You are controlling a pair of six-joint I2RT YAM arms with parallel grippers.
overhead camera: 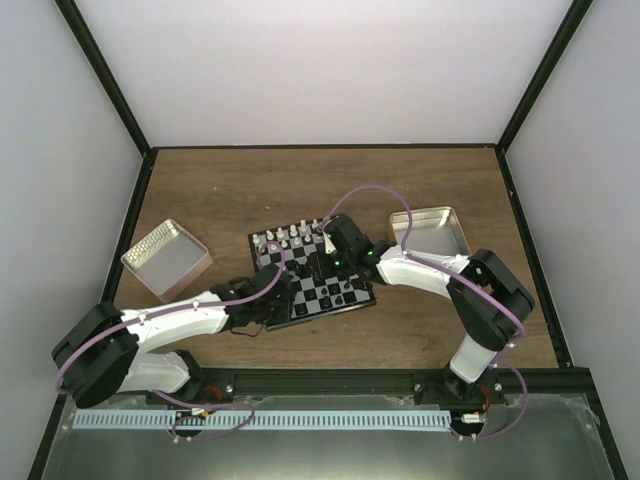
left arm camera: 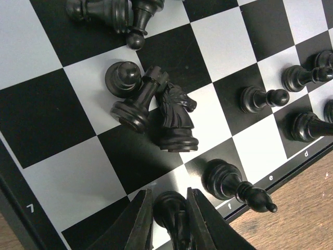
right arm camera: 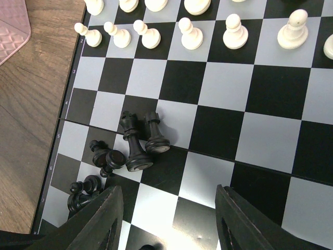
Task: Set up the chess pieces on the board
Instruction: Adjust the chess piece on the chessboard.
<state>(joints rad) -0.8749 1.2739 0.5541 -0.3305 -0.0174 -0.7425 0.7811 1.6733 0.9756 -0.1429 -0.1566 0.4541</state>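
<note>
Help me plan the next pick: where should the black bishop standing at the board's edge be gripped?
Pinch the bishop at its neck from above. It stands upright on its base, with room either side.

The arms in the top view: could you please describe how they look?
Both the left arm and right arm have white shells, black joints and a lavender cable looping alongside. Their fingers are black and tapered.
</note>
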